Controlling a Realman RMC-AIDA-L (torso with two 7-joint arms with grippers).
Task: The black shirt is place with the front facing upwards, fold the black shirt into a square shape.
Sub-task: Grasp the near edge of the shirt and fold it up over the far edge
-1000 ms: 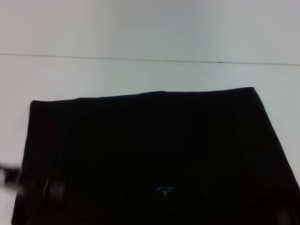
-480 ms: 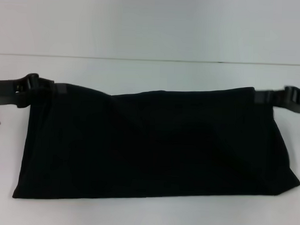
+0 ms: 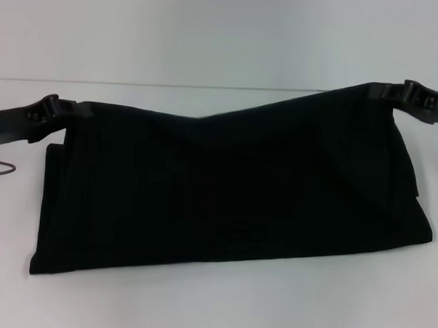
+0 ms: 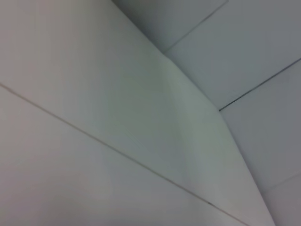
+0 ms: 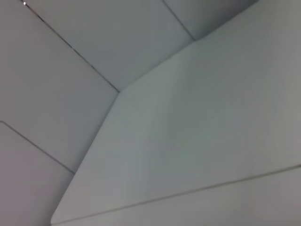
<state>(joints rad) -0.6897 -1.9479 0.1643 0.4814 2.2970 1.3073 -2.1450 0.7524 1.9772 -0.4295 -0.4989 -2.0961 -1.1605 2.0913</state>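
Observation:
The black shirt lies folded over on the white table, plain black side up; no print or label shows. My left gripper is shut on the shirt's far left corner, well above the table. My right gripper is shut on the far right corner and holds it higher, so the top edge slopes up to the right. The near folded edge rests on the table. Both wrist views show only white panels and no shirt or fingers.
The white table's far edge meets a white wall. A thin dark cable hangs from my left arm, beside the shirt.
Both grippers have carried the shirt's near edge up and away from me, folding it over. In the last half second the right gripper rose higher and the near fold slid farther away.

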